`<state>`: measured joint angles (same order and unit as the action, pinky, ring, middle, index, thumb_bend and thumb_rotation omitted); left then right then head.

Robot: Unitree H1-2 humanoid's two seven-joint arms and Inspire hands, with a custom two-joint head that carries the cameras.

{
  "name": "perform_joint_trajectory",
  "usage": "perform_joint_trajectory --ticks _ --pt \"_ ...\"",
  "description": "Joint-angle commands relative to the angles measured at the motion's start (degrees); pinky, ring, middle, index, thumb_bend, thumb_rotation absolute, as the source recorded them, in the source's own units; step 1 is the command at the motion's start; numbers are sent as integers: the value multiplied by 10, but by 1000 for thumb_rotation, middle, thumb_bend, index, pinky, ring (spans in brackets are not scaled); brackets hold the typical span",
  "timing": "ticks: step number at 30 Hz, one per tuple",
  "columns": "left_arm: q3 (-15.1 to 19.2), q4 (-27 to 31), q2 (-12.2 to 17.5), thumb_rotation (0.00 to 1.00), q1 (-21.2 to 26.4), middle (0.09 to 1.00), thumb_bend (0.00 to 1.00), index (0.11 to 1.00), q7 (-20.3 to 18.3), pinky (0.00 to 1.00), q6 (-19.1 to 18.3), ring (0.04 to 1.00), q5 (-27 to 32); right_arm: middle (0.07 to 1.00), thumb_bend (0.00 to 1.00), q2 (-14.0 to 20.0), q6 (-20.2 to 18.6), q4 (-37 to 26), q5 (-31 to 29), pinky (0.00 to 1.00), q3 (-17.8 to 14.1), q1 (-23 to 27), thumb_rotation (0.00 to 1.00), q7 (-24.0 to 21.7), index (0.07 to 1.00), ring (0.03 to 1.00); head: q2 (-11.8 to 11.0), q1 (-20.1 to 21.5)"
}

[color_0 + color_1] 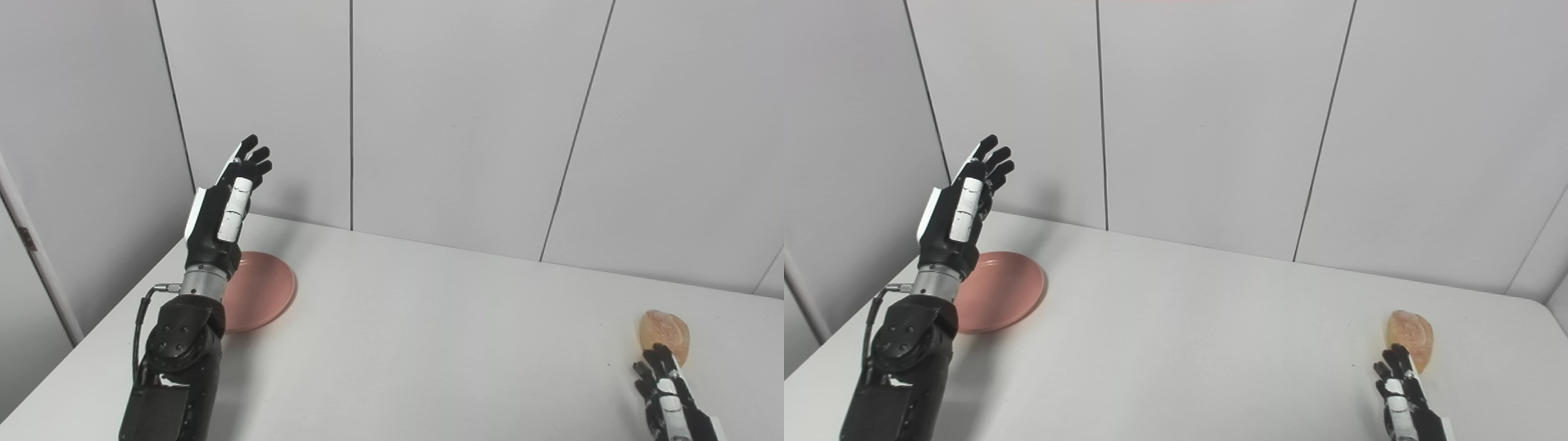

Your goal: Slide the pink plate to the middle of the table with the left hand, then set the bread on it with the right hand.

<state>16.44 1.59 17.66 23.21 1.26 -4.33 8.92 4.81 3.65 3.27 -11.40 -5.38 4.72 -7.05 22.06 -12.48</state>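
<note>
Left hand [223, 205] hangs open above the pink plate [260, 293] at the table's left edge, probably lining up; right hand [1402, 392] sits open, empty, beside the bread [1410, 331]

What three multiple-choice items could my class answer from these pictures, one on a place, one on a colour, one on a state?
1. Where does the plate lie?
A. at the table's left side
B. at the table's middle
C. beside the bread

2. What colour is the plate?
A. blue
B. pink
C. green

3. How is the left hand?
A. closed on the plate
B. flat on the table
C. raised, fingers apart, holding nothing

Answers:
1 A: the plate sits at the left of the table, far from the bread.
2 B: its surface is pink.
3 C: the left hand stands above the plate, fingers spread.
</note>
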Motion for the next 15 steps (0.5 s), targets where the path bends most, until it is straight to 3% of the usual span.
perform_joint_trajectory --ticks 1,6,11,15 --pt "15 -6 26 886 30 924 842 927 -3 952 12 918 15 958 681 -5 -12 13 -5 983 7 -21 824 -6 958 950 1 0" --pt "33 -46 51 903 34 930 805 941 -1 917 23 914 13 957 671 -2 -15 11 -7 979 9 -22 815 -9 971 942 5 1" --pt "55 -150 82 879 48 922 896 947 2 920 63 905 14 950 694 4 -12 9 4 966 14 -26 814 -11 971 933 8 -1" --pt "63 -220 95 877 59 921 879 955 3 921 91 911 15 938 716 8 -10 5 16 955 21 -30 810 -10 965 922 11 0"
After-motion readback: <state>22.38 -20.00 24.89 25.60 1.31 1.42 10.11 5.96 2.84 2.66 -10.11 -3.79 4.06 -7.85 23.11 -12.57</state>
